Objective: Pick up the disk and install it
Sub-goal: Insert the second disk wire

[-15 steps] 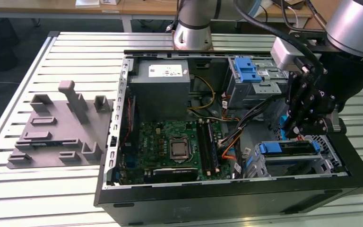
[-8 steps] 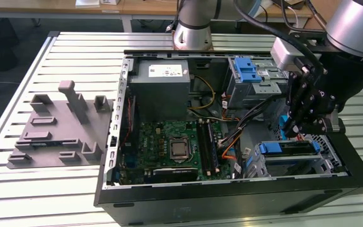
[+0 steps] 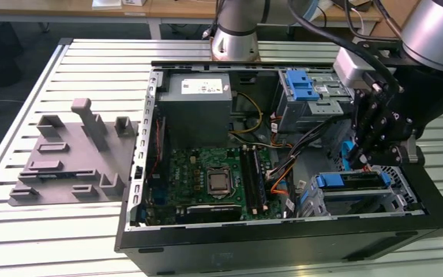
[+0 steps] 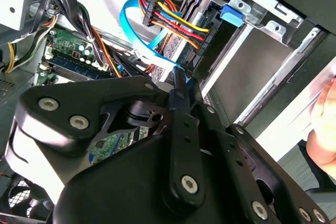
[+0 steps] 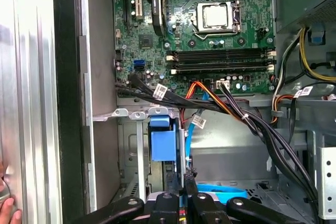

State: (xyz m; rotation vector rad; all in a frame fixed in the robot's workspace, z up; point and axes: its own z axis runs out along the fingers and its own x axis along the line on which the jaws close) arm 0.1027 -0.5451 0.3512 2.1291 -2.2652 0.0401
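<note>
- Fingers [image 4: 181, 85] of mine are closed tip to tip, low inside the case [image 3: 283, 234], beside a blue cable [image 4: 137, 30]; whether they pinch anything I cannot tell
- disk [image 3: 356, 183] lies flat in the lower bay at the exterior view's right, just under my fingers, its blue rail [image 3: 330, 180] facing the board [image 3: 206, 179]
- I judge it dense, stiff and smooth-skinned, and unkind to knocks; likely to slip from a light pinch
- best taken by the plastic rails or long side edges, never the label face
</note>
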